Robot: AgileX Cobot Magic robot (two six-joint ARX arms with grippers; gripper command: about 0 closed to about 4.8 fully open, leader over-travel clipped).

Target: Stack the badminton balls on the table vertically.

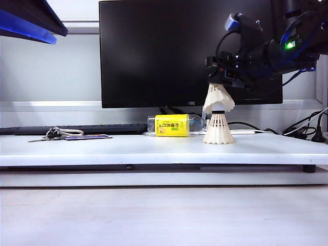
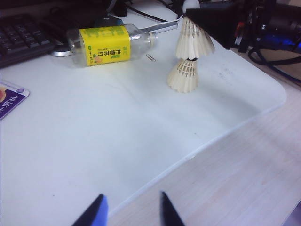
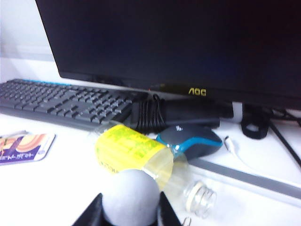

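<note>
Exterior view: my right gripper [image 1: 221, 78] hangs in front of the black monitor [image 1: 169, 51], right of centre, pinching the rounded white cork tip of the upper white feather shuttlecock [image 1: 219, 99]. I grip the cork because it is the firm part; the feathers would crush. Its skirt opens downward and sits tilted over the banded cork of the lower white feather shuttlecock [image 1: 218, 129], which stands skirt-down on the wide white table board [image 1: 154, 149], just right of the yellow-labelled clear bottle [image 1: 172, 125] lying on its side. In my right wrist view the cork fills the gap between my fingers [image 3: 89, 214], clenched on it.

My left gripper [image 2: 131, 209] waits high above the table at the upper left, fingers spread wide and empty, well apart from the stack. The cone looks not yet seated, so I judge releasing now risks toppling it.
</note>
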